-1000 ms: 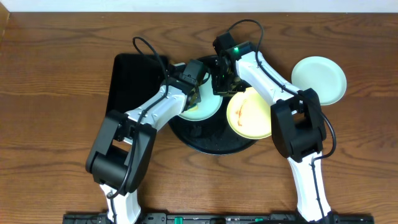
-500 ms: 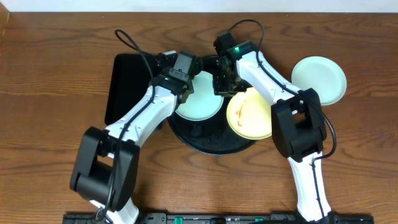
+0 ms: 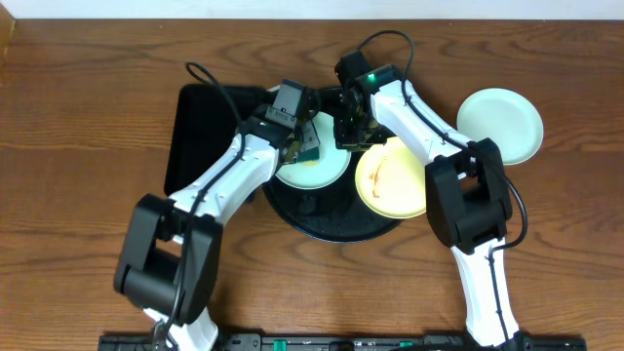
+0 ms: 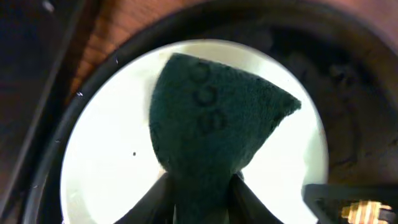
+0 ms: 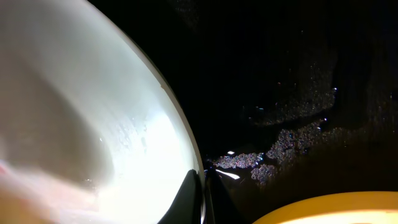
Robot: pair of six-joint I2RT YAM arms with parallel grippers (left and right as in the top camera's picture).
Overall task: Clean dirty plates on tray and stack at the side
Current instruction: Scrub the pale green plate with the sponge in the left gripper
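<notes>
Your table (image 3: 88, 97) is grained, satin wood; the black tray (image 5: 298, 74) glints wet. At the tray's 11 o'clock the plate (image 4: 93, 168) looks smooth and glossy, the dark green pad (image 4: 211, 124) on it rough and fibrous.

Two plates (image 3: 390, 180) sit on tray (image 3: 331, 222), third plate (image 3: 499, 124) right.

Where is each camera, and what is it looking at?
Overhead: above the table, facing straight down; left arm and right arm show.
Left wrist: on left arm, facing down; left claw holds scrub pad over mint plate.
Right wrist: on right arm, facing down; right claw pinches that plate's rim.
Both wrist views share mint plate and black tray.
</notes>
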